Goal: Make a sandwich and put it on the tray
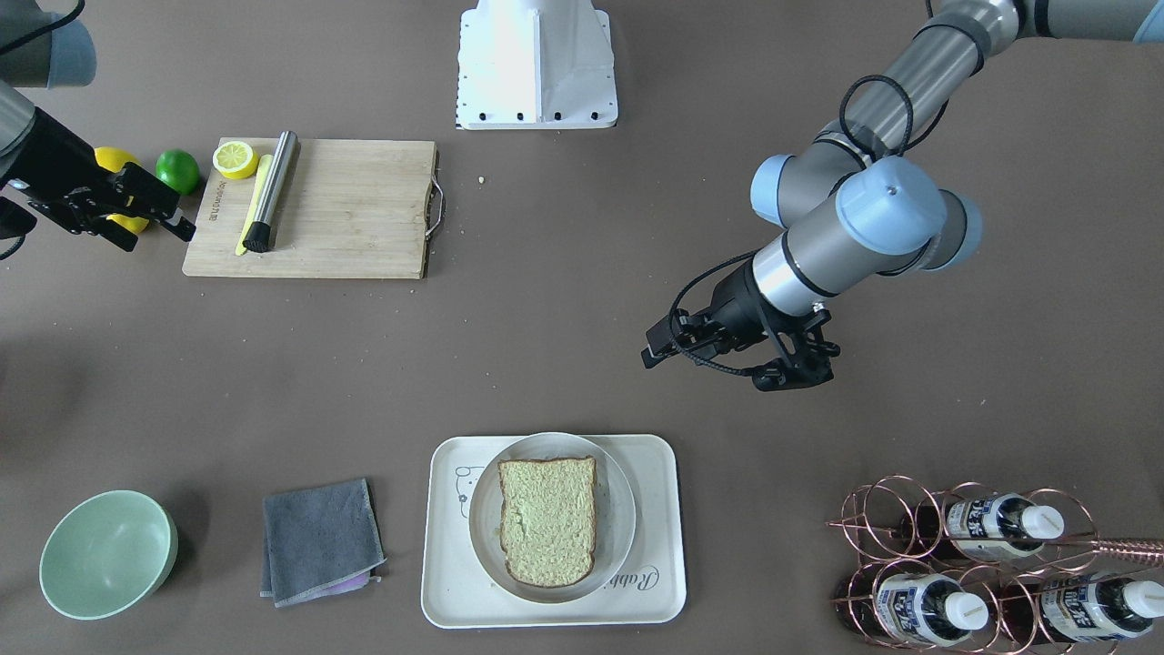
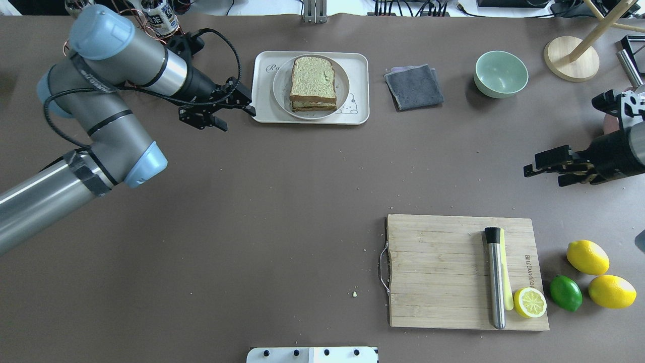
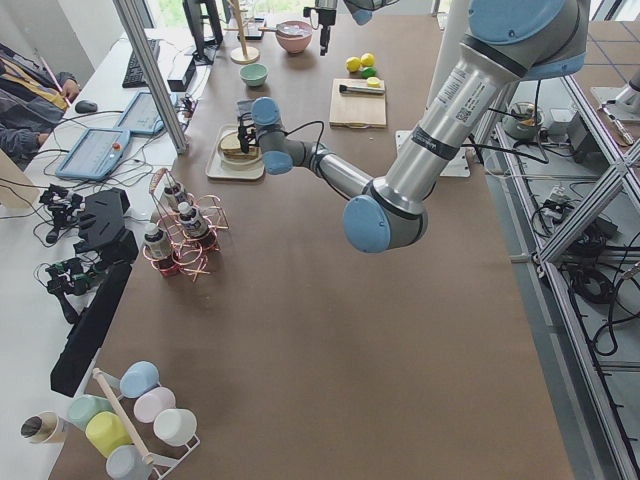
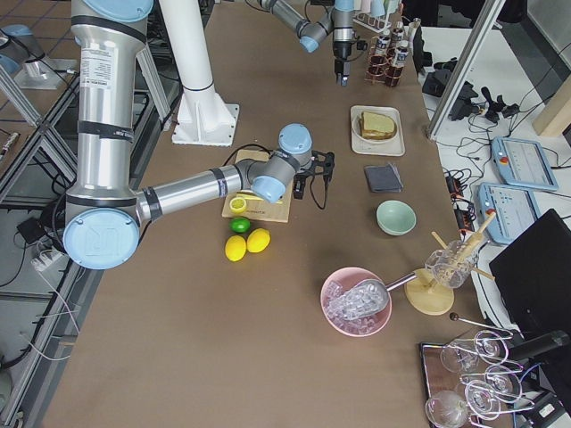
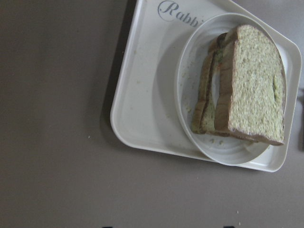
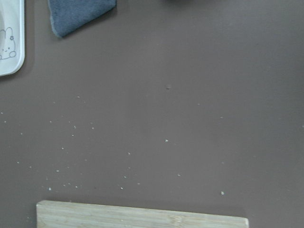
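Sandwich [image 2: 313, 83] sits stacked on the round plate [image 2: 281, 93] inside the tray [image 2: 262, 101], filling barely visible, so probably complete; left gripper [image 2: 235, 118] empty, fingers wide, near the tray's rim; right gripper [image 2: 541, 175] likewise wide, well apart; withdraw left arm level, avoiding the rim.

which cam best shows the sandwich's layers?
Left wrist: the sandwich is close up, both slices' edges visible, on the plate in the tray. Overhead shows top plus one side; front-facing only the top slice; side views tiny; right wrist misses it.
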### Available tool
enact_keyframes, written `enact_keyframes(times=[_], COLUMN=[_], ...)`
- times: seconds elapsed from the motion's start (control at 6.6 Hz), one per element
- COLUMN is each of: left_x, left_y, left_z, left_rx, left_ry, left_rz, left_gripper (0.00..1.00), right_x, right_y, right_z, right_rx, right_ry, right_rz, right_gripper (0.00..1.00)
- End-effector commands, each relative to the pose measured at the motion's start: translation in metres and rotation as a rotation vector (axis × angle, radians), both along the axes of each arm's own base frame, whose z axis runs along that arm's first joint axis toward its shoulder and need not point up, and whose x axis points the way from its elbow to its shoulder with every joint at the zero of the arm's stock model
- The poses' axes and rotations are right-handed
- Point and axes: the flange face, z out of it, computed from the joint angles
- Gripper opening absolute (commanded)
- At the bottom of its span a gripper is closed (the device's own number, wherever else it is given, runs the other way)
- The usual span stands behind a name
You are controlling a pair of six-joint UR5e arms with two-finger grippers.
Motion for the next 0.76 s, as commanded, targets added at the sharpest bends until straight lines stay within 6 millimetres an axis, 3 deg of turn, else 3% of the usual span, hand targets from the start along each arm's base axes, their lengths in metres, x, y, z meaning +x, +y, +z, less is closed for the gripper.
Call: enact_keyframes(times=[0.0,0.15,0.3,0.61], left_x=[-0.082,-0.107,-0.128,-0.179], left_y=[0.068,0.095,0.096,0.1], left_z=[0.024,0.049,0.071,0.136], left_rx=[0.028,0.101,0.152,0.313], left_ry=[0.037,0.015,-0.013,-0.106], left_rz=[0.03,0.054,0.056,0.079], left_gripper=[0.83,0.84,0.93,0.96], right_x=[0.058,0.085,0.103,0.173], right_y=[0.024,0.03,0.027,0.018], right_z=[0.053,0.079,0.099,0.128], right_rx=[0.028,0.067,0.081,0.143], right_ry=[0.057,0.094,0.137,0.257], right_rz=[-0.015,-0.015,-0.028,-0.084], right_gripper=[1.0,1.0,1.0,1.0])
